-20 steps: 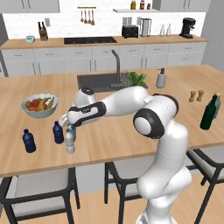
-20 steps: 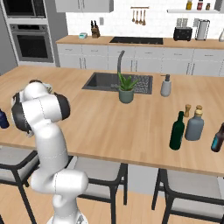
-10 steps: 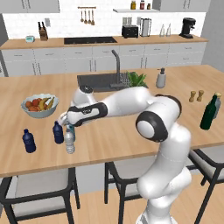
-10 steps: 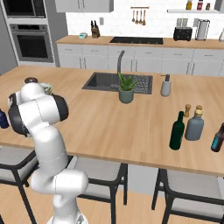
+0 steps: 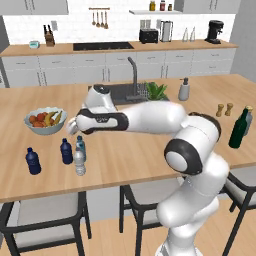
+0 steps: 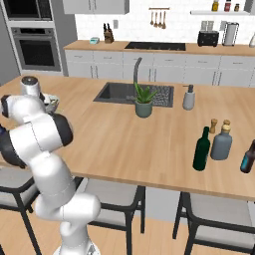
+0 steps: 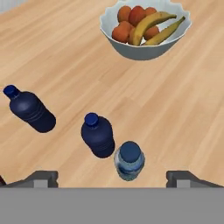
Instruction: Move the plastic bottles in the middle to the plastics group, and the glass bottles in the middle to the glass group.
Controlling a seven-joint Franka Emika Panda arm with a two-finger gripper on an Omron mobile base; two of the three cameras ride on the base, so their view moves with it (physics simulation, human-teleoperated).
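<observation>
My gripper [image 7: 113, 177] hangs open above the left part of the island, its hand [image 5: 73, 129] over a cluster of small bottles. Just below and between the fingertips [image 7: 42, 176] stands the teal plastic bottle [image 7: 129, 160] [image 5: 80, 146], free of them. Next to it stand two navy bottles of the plastics group [image 7: 98, 135] [image 7: 30, 111] [image 5: 66, 151] [image 5: 33, 161]. The clear plastic bottle [image 5: 79, 163] stands in front of the teal one. Far right, the green glass bottle [image 5: 238, 129] [image 6: 201, 149] stands by the grey-blue glass bottle [image 6: 221, 142].
A white fruit bowl [image 5: 31, 123] [image 7: 144, 53] sits behind the small bottles. The sink [image 5: 122, 93], a potted plant [image 5: 156, 91], a soap dispenser [image 5: 184, 90] and two shakers [image 5: 224, 109] occupy the island's back. Another dark bottle [image 6: 247, 157] stands at the right edge.
The gripper has opened, let go of the teal bottle beside the navy ones, and risen a little above it. The other bottles have not moved.
</observation>
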